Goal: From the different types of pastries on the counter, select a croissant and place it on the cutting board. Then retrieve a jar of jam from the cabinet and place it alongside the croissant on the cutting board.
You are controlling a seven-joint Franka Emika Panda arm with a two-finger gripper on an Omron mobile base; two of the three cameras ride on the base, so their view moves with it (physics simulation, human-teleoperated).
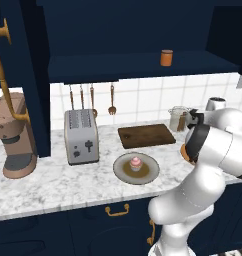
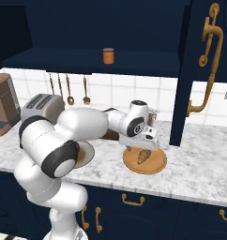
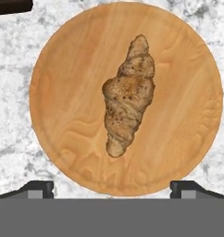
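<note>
We take the round wooden plate (image 3: 58,92) as our landmark. The croissant (image 3: 127,102) lies at its middle, golden-brown and lumpy, touched by nothing. Our hand (image 2: 142,148) hangs directly above the plate, pointing down at the croissant, and its two finger tips (image 3: 40,189) stand wide apart, one toward each side of the plate's rim, with nothing between them: the hand is open and holds nothing.

The plate rests on the marbled surface (image 1: 53,185). Just beside the plate, toward the toaster (image 1: 81,136), we see the dark cutting board (image 1: 145,135), bare on top. In front of the board sits a paler grey plate (image 1: 124,172) bearing the pink-frosted cupcake (image 1: 136,163). Behind the wooden plate, near the tiled wall, a clear glass jar (image 1: 177,118) stands upright. High above the plate, on the shelf of the navy cabinet (image 1: 118,67), the orange jar of jam (image 1: 166,57) stands upright. Well apart from the plate, past the toaster, we see a brown coffee machine (image 1: 14,137).
</note>
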